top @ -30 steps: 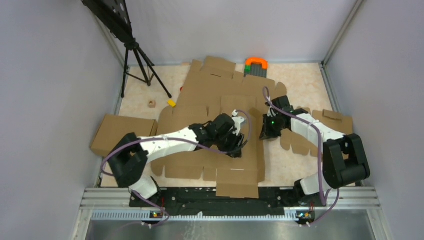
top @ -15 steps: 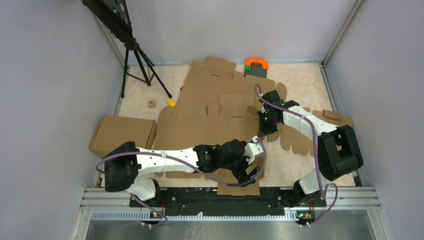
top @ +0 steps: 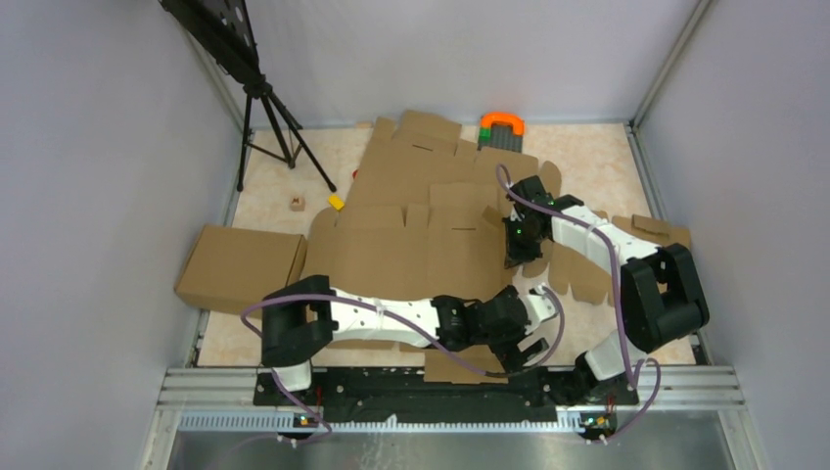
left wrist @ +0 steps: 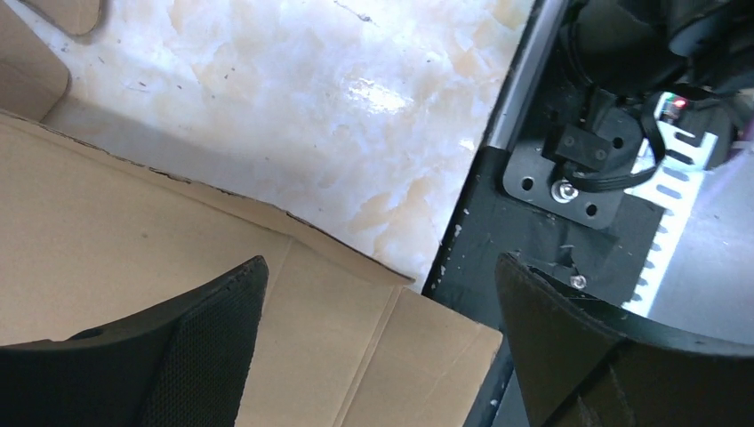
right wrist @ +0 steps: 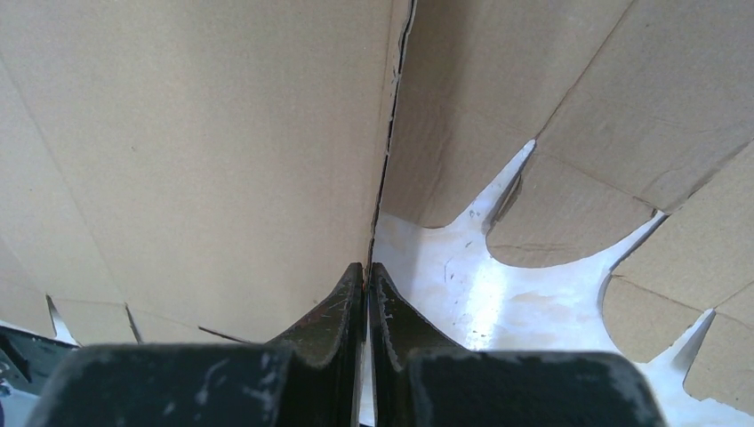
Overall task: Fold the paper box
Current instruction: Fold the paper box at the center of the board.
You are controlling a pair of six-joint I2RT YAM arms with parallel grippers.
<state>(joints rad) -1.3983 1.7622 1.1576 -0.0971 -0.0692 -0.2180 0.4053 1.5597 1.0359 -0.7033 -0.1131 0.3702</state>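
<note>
- A plain cardboard slab [top: 240,262] is seen at the left of the table [top: 597,162], just beside the paper box [top: 411,235].
- The paper box is spread mostly flat across the middle of the table, with its near flap reaching the front edge.
- The left gripper [top: 529,345] is held wide open above that flap's corner and the black base rail [left wrist: 533,205], with nothing between its fingers.
- The right gripper [right wrist: 367,267] is closed on the thin edge of a box panel at the sheet's right side.
</note>
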